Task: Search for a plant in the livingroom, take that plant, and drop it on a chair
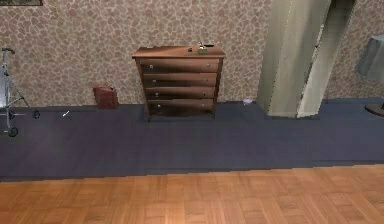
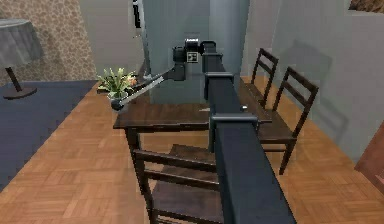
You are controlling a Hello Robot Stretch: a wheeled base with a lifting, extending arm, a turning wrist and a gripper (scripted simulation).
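Note:
In the arm side view a leafy green plant (image 2: pixel 117 80) with small pink and yellow flowers shows at the far left corner of a dark wooden dining table (image 2: pixel 170 108). My arm runs up from the bottom edge over the table. The gripper (image 2: pixel 121 100) reaches left from its dark body, its thin fingers (image 2: pixel 140 90) ending right at the plant. I cannot tell whether it holds the plant or whether the plant stands on the table. A dark wooden chair (image 2: pixel 175 172) stands at the table's near side, and two more chairs (image 2: pixel 293 100) stand along its right side.
A round table (image 2: pixel 14 45) with a grey cloth stands at the arm side view's left on a dark blue rug. In the forward view a wooden dresser (image 1: pixel 180 82) stands against the patterned wall, with a small red box (image 1: pixel 105 96) left of it, a wheeled walker (image 1: pixel 9 90) and a tall pale column.

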